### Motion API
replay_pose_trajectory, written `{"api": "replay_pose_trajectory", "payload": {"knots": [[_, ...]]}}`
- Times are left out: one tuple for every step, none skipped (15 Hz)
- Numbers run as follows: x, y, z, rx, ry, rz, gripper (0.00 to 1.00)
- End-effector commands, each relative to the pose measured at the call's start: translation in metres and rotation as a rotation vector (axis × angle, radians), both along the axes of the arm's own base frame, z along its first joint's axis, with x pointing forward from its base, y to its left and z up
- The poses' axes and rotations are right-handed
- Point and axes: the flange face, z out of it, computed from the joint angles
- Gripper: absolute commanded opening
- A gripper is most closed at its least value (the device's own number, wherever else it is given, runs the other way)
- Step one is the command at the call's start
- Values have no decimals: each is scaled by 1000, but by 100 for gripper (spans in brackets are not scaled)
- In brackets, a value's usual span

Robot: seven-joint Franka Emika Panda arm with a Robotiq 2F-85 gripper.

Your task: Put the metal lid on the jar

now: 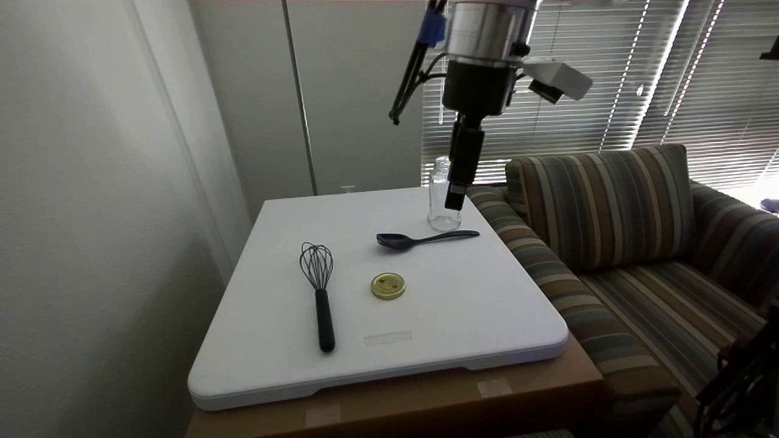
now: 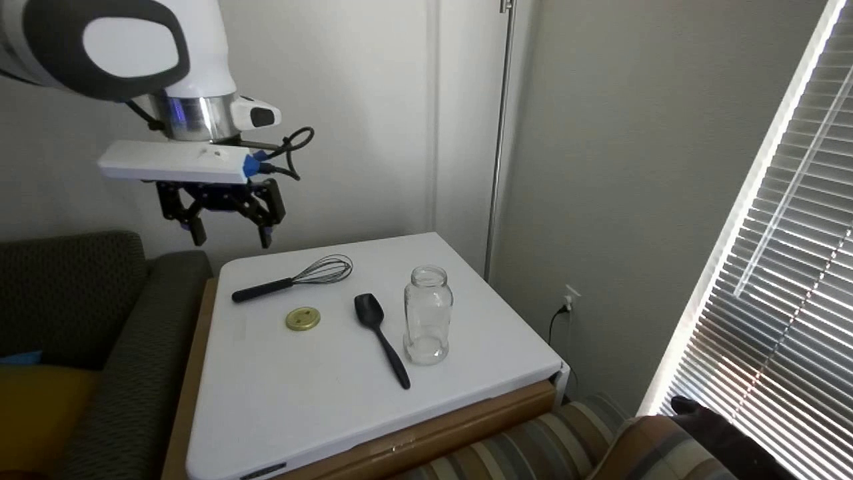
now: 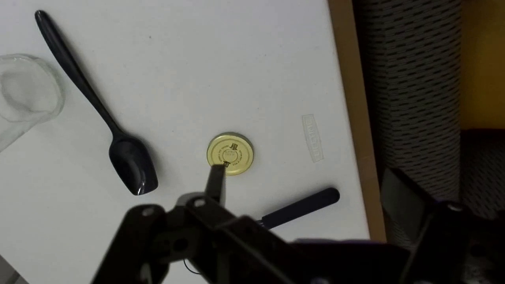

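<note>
My end effector (image 2: 232,238), spread wide, holds nothing; the jar (image 2: 428,317) stands mouth up, long axis vertical (the lid (image 2: 303,319) lies flat).

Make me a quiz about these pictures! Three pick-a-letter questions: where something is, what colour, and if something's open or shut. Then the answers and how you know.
1. Of the metal lid, black spoon and jar, which lies between the others?
A) lid
B) spoon
C) jar

2. What colour is the lid?
A) red
B) blue
C) gold

3. How is the tool?
A) open
B) shut
C) shut on the lid

1 B: in an exterior view, lid and jar are on opposite sides of it.
2 C: its round top looks gold.
3 A: its jaws stand apart, nothing between them.
</note>
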Motion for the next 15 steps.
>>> {"api": "replay_pose_trajectory", "payload": {"knots": [[40, 5, -36, 20, 46, 39, 100], [47, 8, -44, 19, 53, 46, 100], [52, 13, -53, 13, 61, 50, 100], [56, 16, -63, 2, 69, 59, 100], [60, 21, -73, -19, 84, 66, 100], [63, 24, -81, -37, 91, 79, 100], [66, 27, -90, -62, 98, 92, 100], [69, 29, -97, -89, 104, 109, 100], [72, 31, -106, -115, 107, 119, 100], [75, 34, -113, -132, 108, 128, 100], [78, 37, -121, -143, 104, 131, 100], [80, 40, -126, -143, 102, 133, 100], [82, 44, -135, -140, 104, 131, 100], [84, 48, -142, -135, 111, 133, 100], [85, 51, -150, -124, 122, 140, 100]]}}
